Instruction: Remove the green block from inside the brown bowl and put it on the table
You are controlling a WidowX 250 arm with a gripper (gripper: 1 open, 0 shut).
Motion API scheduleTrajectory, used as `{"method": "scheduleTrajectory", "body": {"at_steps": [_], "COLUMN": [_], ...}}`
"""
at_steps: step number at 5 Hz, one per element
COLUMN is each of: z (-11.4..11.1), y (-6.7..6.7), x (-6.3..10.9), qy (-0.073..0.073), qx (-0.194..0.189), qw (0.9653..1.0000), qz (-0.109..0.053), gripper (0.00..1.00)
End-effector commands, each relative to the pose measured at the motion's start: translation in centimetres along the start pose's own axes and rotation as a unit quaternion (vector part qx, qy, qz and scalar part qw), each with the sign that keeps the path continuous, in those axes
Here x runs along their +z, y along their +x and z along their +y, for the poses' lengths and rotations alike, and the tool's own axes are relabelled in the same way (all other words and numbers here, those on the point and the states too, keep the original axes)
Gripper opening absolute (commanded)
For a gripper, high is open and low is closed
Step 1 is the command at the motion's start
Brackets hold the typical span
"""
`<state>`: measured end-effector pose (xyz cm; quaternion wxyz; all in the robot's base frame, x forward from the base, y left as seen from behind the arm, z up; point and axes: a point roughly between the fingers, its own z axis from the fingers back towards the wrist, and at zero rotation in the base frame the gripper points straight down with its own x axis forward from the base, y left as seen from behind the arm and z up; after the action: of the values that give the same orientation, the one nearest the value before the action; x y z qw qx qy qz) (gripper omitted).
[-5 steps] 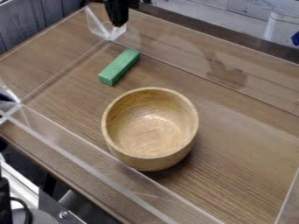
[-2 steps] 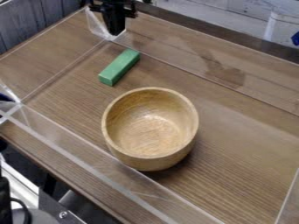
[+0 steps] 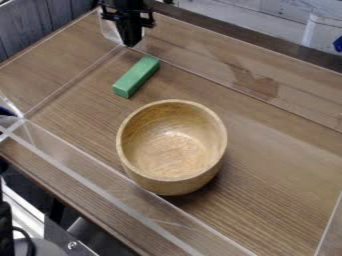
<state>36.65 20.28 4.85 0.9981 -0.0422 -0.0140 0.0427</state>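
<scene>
The green block (image 3: 135,76) lies flat on the table (image 3: 254,90), up and to the left of the brown bowl (image 3: 171,146). The bowl stands upright and nothing shows inside it. My gripper (image 3: 130,41) hangs at the top left, pointing down, its black fingers together with nothing between them. It is a short way beyond the far end of the block and apart from it.
Clear acrylic walls (image 3: 80,170) run along the table's edges, one close behind the gripper at the far left corner. Bare wood-grain surface spreads to the right of the bowl and block.
The gripper has come down at the far left corner, closer to the table beyond the block. The block and the bowl have stayed where they were.
</scene>
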Motion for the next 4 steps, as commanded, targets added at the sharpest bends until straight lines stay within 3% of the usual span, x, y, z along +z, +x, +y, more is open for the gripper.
{"method": "scheduleTrajectory", "body": {"at_steps": [1, 2, 3, 4], "z": [0.54, 0.59, 0.62, 0.74], "y": [0.62, 0.67, 0.74, 0.84], "x": [1.92, 2.04, 2.16, 2.23], "qy": [0.016, 0.018, 0.019, 0.018], "qx": [0.0, 0.0, 0.0, 0.0], "qw": [0.9995, 0.9995, 0.9995, 0.9995], "qz": [-0.027, -0.026, -0.024, -0.024], "gripper": [0.0, 1.0, 1.0, 0.0]}}
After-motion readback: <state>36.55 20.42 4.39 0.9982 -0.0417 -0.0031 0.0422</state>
